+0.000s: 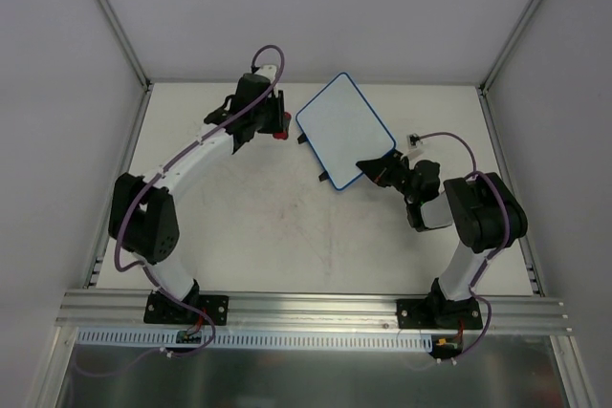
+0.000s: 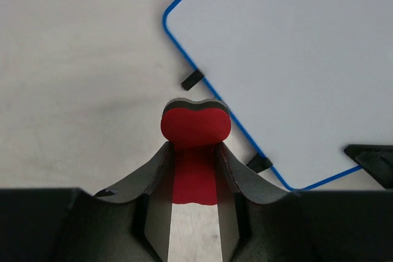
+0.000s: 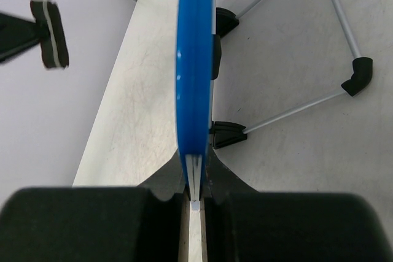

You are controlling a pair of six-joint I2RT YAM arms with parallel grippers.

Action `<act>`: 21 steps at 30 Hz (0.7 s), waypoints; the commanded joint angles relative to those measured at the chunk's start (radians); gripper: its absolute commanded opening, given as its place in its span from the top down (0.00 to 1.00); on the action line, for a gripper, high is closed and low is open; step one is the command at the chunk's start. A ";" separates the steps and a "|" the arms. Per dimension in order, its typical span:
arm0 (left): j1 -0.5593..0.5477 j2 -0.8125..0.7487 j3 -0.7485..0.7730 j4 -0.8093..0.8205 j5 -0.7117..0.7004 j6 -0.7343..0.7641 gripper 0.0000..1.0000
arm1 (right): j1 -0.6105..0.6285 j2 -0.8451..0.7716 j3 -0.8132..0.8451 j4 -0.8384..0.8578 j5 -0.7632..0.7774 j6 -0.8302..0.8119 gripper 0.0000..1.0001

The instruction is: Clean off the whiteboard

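The whiteboard [image 1: 344, 131], white with a thin blue rim, is tilted up off the table at the back middle, its face blank. My right gripper [image 1: 368, 169] is shut on its near corner; the right wrist view shows the blue edge [image 3: 195, 72] clamped between the fingers. My left gripper [image 1: 275, 126] is shut on the red bow-shaped eraser [image 2: 195, 128], just left of the board's left edge and apart from it. In the left wrist view the whiteboard [image 2: 295, 72] fills the upper right with a black foot [image 2: 192, 80] below its rim.
Grey enclosure walls with metal corner posts [image 1: 110, 16] surround the table. The right arm's white-and-black wrist camera mount is right of the board. An aluminium rail [image 1: 316, 308] runs along the near edge at the arm bases.
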 commanded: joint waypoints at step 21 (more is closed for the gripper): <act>0.140 -0.437 -0.717 -0.112 -0.221 -0.292 0.94 | 0.014 0.028 0.034 0.225 -0.045 -0.006 1.00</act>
